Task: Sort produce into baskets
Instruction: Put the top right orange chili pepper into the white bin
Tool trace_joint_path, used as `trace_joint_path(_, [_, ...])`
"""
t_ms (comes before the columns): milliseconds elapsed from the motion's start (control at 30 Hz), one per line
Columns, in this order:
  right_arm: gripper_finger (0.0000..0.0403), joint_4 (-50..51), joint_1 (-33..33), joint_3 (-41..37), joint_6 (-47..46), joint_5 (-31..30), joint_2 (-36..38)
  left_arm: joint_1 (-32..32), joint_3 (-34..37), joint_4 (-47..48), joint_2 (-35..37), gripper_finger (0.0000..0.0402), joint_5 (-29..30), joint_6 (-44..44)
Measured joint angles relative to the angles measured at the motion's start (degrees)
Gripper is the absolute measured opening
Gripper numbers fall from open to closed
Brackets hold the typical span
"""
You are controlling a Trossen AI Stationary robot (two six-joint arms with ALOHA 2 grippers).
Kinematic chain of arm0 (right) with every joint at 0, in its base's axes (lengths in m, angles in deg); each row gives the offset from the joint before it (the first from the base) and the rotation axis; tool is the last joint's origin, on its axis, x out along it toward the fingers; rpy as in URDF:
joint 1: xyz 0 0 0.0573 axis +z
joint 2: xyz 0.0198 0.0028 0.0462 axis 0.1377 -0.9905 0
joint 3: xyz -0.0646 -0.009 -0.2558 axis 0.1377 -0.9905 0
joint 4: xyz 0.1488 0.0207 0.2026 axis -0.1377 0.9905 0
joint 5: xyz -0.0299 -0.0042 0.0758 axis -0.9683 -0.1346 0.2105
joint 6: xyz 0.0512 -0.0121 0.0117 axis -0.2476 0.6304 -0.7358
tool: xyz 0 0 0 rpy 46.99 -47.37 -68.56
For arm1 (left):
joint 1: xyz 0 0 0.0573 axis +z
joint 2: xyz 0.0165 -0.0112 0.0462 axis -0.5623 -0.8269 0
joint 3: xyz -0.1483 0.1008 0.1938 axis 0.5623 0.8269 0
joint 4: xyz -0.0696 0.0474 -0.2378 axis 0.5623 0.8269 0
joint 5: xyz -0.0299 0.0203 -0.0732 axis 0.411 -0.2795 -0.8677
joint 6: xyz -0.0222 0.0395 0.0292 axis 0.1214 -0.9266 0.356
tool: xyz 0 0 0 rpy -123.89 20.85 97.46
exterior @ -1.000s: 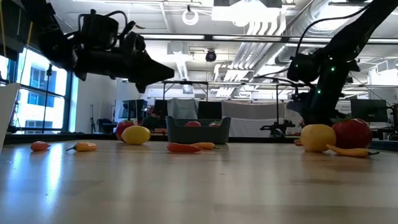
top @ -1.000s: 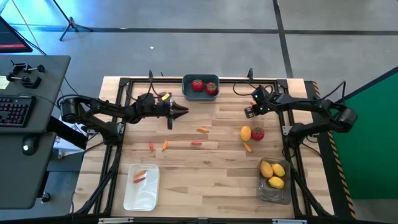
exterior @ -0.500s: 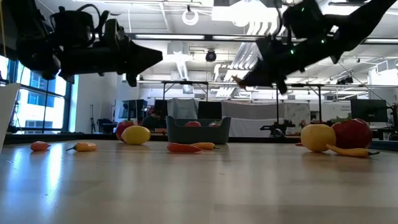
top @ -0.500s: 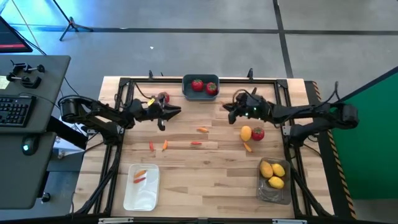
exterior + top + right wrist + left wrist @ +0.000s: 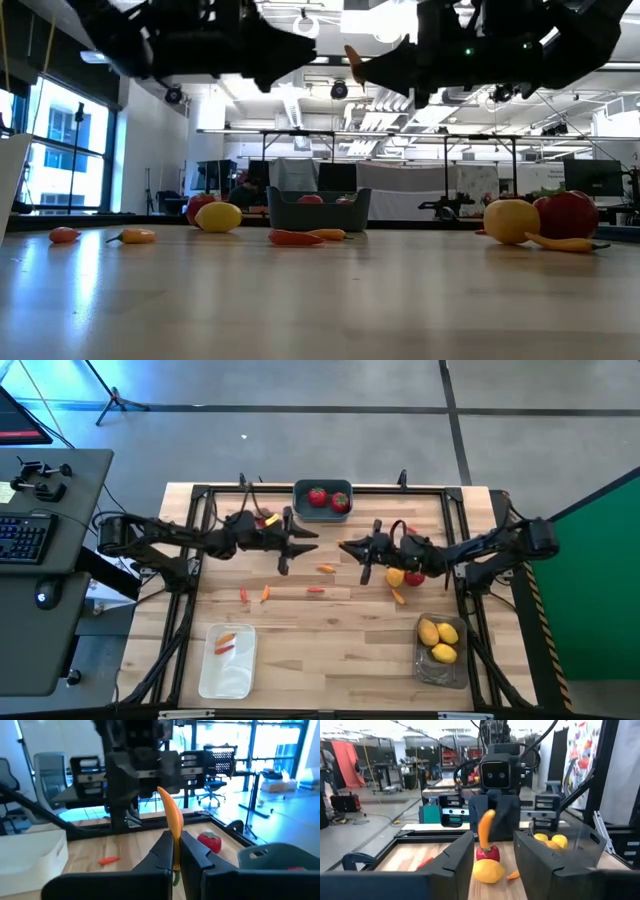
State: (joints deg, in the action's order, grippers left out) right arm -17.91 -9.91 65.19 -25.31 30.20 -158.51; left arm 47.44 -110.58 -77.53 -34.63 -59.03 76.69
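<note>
My right gripper is over the middle of the table, shut on a thin orange pepper. The pepper also shows in the left wrist view and the low view. My left gripper faces it from the table's left, open and empty, its fingers a short way from the pepper. The dark blue-grey basket at the far edge holds two red round fruits. The white basket holds small peppers. The translucent basket holds yellow ovals. My right gripper pinches the pepper's lower part, near its green stem end, between its two fingers. The fingers are about level and come from the table's right. The pepper is lifted clear of the table, and its free tip sticks out past the fingertips toward my left gripper.
A yellow oval, a red fruit and a pepper lie under my right arm. Small peppers lie mid-table. A red fruit and a yellow oval lie by my left arm.
My right gripper has swung from the table's right part toward its left and a little toward the near edge, carrying the pepper up to my left gripper. My left gripper drew back toward the left, then came toward the right and rose.
</note>
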Motion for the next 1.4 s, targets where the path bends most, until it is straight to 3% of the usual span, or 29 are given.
trace_joint_path(233, [0.0003, -2.01, 1.83, 0.00, 0.90, 0.06, -0.79, -1.99, -7.64, 9.43, -1.48, 0.0162, 0.94, -3.95])
trace_joint_path(600, [0.0003, -2.42, 2.42, 0.00, 2.17, 0.21, -0.82, -3.19, -11.95, 9.63, -7.55, 0.0143, 0.02, -5.58])
trace_joint_path(833, [0.0003, -2.39, 2.42, 0.01, 2.40, 0.21, -0.82, -3.33, -11.95, 6.60, -7.60, 0.0108, -0.23, -6.44])
trace_joint_path(1233, [0.0003, -2.03, 2.42, 0.02, 1.34, 0.43, -0.82, -3.90, -11.97, 7.03, -7.89, 0.0009, -1.46, -9.58])
trace_joint_path(1400, [0.0020, -1.77, 2.42, 0.02, 1.38, 0.34, -0.82, -3.86, -11.97, 7.10, -7.89, 0.0001, -1.49, -10.09])
